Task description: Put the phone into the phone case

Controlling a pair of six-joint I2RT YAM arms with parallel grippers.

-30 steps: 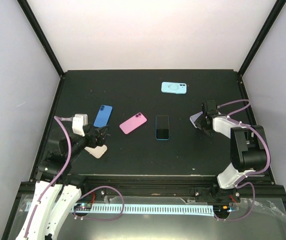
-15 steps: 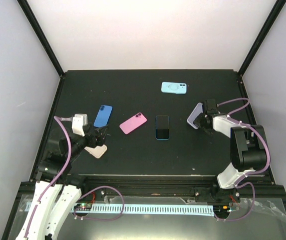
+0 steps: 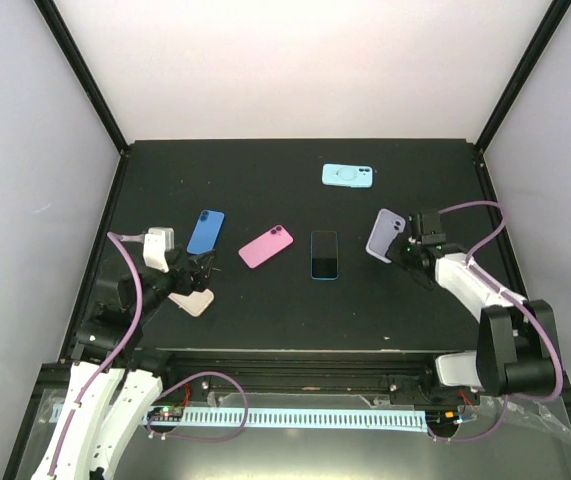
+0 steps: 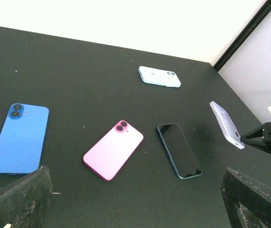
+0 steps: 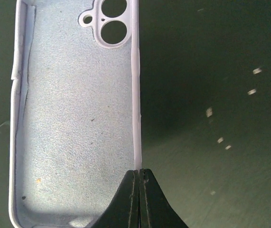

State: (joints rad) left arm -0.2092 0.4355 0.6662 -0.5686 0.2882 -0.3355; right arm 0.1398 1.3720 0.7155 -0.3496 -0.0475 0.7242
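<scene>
Right gripper [image 3: 405, 252] is closed on one long edge of the lilac phone case [image 3: 384, 235], which it holds tilted above the black table [image 3: 265, 180].
Its inner side and camera holes face the right wrist camera. The phone [image 3: 324, 254] with the dark screen lies flat, face up, near the case, on its left. Left gripper [image 3: 203, 272] is wide open and holds nothing, just over a beige case [image 3: 194, 301], with a blue phone [image 3: 205, 232] and a pink phone [image 3: 266, 246] close by.

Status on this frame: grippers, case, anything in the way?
Left gripper open, empty. Right gripper shut on lilac case, held aloft. Screen-up phone flat nearby, nothing between.
</scene>
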